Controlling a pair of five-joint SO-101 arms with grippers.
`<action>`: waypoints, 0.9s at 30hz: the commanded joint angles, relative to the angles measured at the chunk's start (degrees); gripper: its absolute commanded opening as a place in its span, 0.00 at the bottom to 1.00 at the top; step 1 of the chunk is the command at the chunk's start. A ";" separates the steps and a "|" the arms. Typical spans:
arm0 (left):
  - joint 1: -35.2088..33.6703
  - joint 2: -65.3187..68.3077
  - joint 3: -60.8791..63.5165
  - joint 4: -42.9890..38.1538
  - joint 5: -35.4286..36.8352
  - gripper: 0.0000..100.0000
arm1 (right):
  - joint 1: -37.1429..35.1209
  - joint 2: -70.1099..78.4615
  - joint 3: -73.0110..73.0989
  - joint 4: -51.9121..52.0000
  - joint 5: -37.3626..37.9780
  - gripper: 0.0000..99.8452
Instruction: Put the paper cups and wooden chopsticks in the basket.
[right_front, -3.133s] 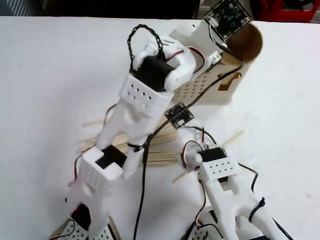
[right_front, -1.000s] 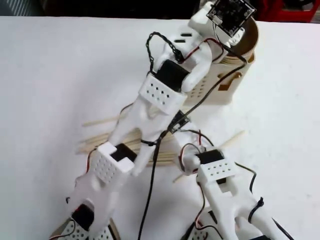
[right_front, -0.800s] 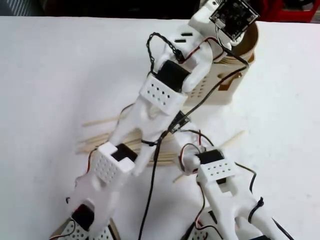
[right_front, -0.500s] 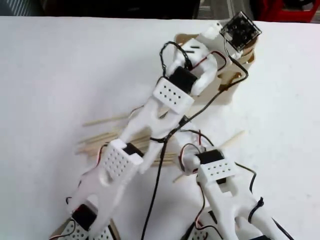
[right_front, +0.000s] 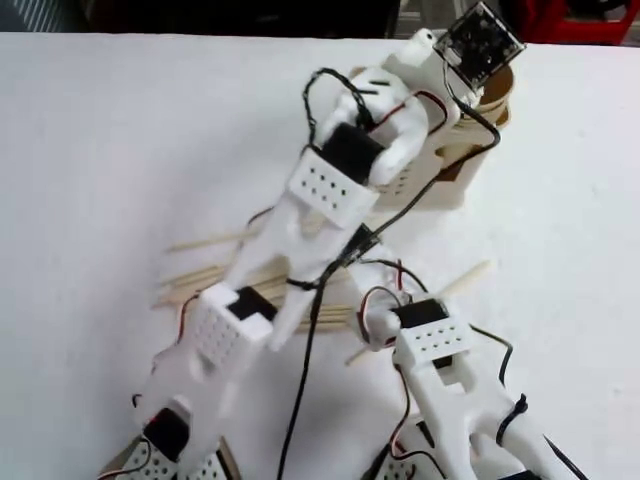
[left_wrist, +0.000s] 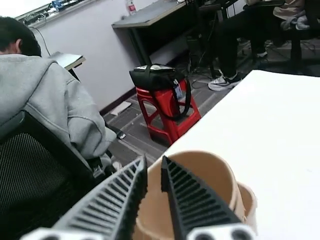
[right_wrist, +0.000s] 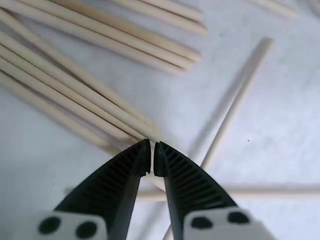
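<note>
1. The left jaws (left_wrist: 153, 162) are sitting almost together with only a slim gap between them. They appear to be pinching the near wall of the paper cups (left_wrist: 210, 172). The right jaws (right_wrist: 152, 145) are meeting at their tips, and I can make out nothing gripped between them.
2. The paper cups are standing mouth-up at the far right corner of the basket (right_front: 445, 190), which is sitting close to the far edge of the counter (right_front: 120, 130). A second rim is showing just outside the first in the left wrist view, and several cups are probably nesting together. The arm is hiding whether they are resting on the basket's floor or hanging from the jaws.
3. The chopsticks (right_front: 195, 285) are lying loose on the counter, spreading from its middle toward the near edge, partly under the left arm. A lone chopstick (right_front: 465, 278) is lying apart from them, nearer the right edge. The right jaws are hovering just above the ends of the bundle.
4. In my judgement the cup half of the job is nearing its end, with only the letting go remaining. The chopstick half is not yet begun. No sticks seem to be lying in the basket, though the left arm is covering most of its inside.
</note>
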 joint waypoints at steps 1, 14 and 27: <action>0.31 -10.33 -1.32 12.22 -0.70 0.07 | -0.48 -1.36 -0.44 -0.57 0.53 0.03; -3.82 -22.02 -1.32 43.08 -11.52 0.07 | 1.54 -1.71 -1.05 -0.57 0.00 0.03; -12.00 -33.98 17.14 52.04 -10.20 0.07 | 13.14 -1.80 -5.63 -0.48 -6.42 0.03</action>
